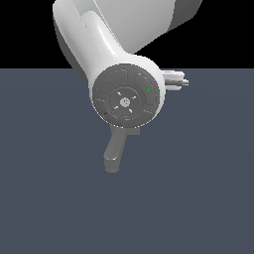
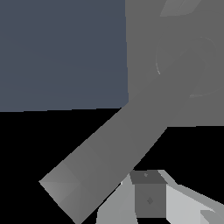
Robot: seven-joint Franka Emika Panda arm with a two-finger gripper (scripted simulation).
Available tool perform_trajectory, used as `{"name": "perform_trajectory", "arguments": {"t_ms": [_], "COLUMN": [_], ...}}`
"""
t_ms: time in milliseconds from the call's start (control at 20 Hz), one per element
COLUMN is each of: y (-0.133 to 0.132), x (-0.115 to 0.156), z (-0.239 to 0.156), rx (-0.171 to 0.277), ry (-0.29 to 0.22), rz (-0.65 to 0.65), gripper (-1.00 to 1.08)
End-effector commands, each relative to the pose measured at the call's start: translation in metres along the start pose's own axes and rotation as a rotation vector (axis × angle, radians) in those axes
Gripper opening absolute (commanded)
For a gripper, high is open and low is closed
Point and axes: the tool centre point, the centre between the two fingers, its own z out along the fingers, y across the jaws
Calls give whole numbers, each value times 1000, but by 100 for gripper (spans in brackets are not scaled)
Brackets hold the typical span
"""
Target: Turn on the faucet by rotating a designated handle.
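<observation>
I judge the turn not yet begun: my gripper [image 2: 151,199] sits close beside the faucet [image 2: 175,65], near its thick spout [image 2: 103,164], gripping nothing I can see, its opening unclear, and the thin handle isn't identifiable in either view.

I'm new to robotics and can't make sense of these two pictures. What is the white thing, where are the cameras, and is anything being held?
Both are simulator renders. The exterior view looks from off the machine at a white robot arm; the round grey disc is part of it. The arm hides most of the grey faucet, which pokes out below it over a dark floor. The wrist view comes from a camera on the arm: up close it shows the faucet's flat plate, round hub and a bar, plus part of the hand. Whether the hand holds anything cannot be told.
</observation>
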Motion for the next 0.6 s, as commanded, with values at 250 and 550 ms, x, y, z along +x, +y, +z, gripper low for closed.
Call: {"name": "perform_trajectory", "arguments": {"t_ms": [250, 550], "y": [-18, -33], "x": [12, 20], "z": [4, 8], "rx": [-25, -32], "ry": [11, 11], "rz": [-31, -44], "gripper": [-100, -100]}}
